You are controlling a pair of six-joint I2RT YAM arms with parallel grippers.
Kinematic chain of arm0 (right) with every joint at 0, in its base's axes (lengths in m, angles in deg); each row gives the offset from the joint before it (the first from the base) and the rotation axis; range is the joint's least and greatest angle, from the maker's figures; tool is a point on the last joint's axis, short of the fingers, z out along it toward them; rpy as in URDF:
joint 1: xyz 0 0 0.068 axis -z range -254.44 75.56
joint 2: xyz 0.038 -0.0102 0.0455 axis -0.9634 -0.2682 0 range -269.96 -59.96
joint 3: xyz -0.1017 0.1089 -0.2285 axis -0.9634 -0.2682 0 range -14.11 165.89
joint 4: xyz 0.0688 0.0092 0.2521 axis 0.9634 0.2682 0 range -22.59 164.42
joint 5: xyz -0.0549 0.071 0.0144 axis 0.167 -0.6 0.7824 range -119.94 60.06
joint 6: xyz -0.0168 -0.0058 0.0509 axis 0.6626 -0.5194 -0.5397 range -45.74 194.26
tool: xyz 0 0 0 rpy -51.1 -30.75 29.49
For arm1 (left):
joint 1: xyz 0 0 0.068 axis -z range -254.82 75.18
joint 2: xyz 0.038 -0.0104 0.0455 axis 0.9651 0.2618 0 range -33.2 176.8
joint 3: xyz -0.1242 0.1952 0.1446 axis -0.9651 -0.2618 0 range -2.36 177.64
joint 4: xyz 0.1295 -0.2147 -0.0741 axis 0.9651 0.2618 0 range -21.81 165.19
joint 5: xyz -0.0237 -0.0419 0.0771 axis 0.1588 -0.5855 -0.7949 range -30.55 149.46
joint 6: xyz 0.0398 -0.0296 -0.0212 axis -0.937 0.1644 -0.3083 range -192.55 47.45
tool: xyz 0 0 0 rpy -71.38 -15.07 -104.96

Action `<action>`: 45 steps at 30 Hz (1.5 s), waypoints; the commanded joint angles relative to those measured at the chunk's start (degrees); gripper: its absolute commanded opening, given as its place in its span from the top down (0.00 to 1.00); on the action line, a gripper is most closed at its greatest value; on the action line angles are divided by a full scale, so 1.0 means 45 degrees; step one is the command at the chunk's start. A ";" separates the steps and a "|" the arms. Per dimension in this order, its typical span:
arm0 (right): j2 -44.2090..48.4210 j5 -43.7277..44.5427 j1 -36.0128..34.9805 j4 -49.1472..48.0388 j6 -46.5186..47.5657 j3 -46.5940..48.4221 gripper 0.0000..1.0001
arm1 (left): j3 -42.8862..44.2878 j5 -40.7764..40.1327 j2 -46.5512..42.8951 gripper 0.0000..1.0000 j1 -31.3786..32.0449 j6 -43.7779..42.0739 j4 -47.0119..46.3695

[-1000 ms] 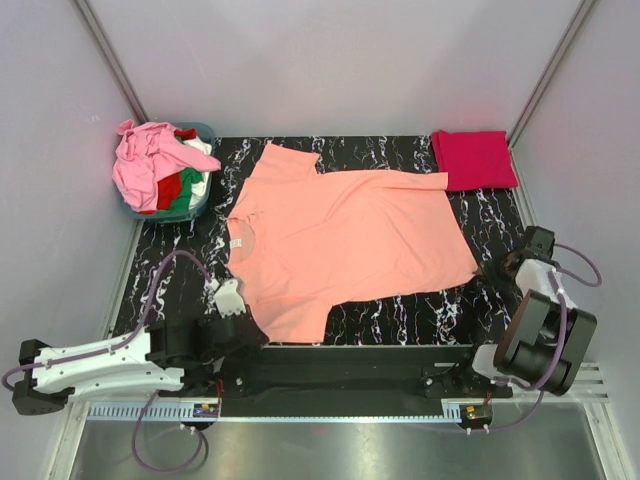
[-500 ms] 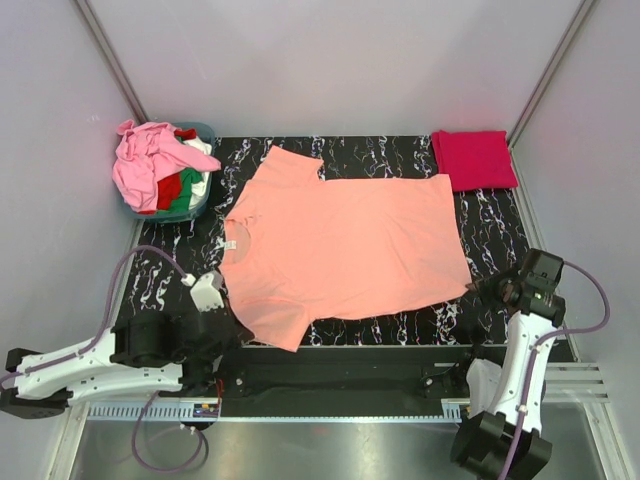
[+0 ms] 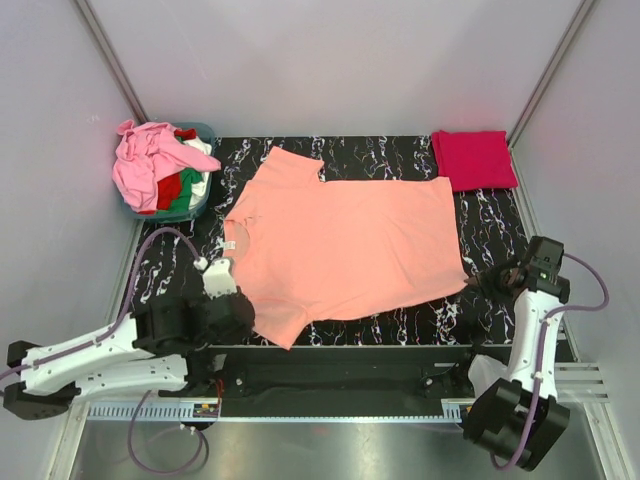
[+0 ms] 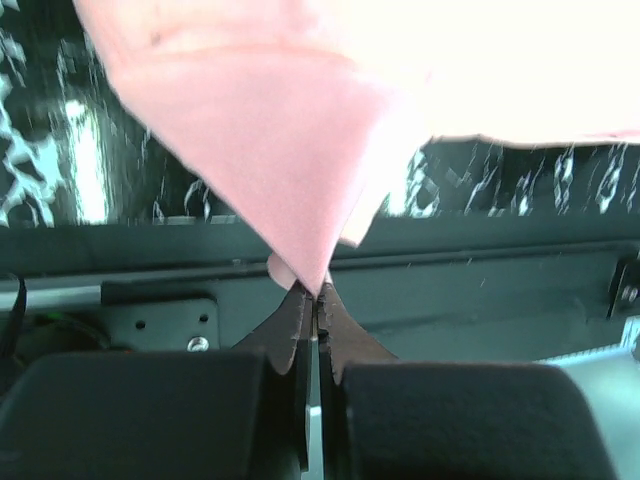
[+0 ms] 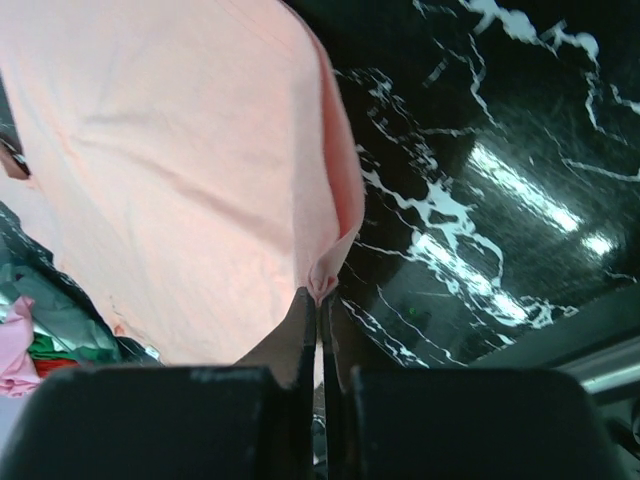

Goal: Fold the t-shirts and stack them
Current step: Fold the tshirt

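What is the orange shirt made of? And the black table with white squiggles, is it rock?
The orange shirt looks like soft, matte cloth, probably cotton knit: it wrinkles and drapes at its pinched corners. The table looks like glossy black stone with white veins, perhaps marble or a printed copy; light glints off it.

1. Black tabletop (image 3: 400, 160) with white marble veining is filling the middle of the top view.
2. Plain pale grey back wall (image 3: 330, 60) is standing behind it. Left wall (image 3: 50, 200) and right wall (image 3: 600, 170) are closing in the sides.
3. Metal strips (image 3: 112, 68) are running up the corners where the walls are meeting.
4. Brushed steel sheet (image 3: 330, 450) is lying along the near edge, below a black rail (image 3: 340, 372).
5. Light is glaring off the tabletop in bright patches (image 5: 520, 180) in the right wrist view.
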 commanded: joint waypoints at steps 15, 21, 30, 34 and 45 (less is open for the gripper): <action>-0.3673 -0.0413 -0.0045 -0.2714 0.0355 0.2455 1.00 | 0.3526 0.2749 0.4082 1.00 -0.8677 -1.0237 -0.4422; -0.4766 -0.0804 -0.0200 -0.3242 0.0374 0.2748 1.00 | 0.4327 0.3455 0.5214 1.00 -1.0163 -1.1390 -0.4912; -0.6426 -0.0669 -0.0961 -0.3535 0.0042 0.3626 1.00 | 0.4699 0.4119 0.6270 1.00 -1.1628 -1.2152 -0.5439; -0.6993 -0.0492 -0.1080 -0.3652 0.0061 0.3823 1.00 | 0.4855 0.4217 0.6680 1.00 -1.2078 -1.2387 -0.5635; -0.8926 -0.0159 -0.1138 -0.4140 0.0062 0.4662 1.00 | 0.5519 0.4491 0.8554 1.00 -1.2761 -1.2680 -0.6279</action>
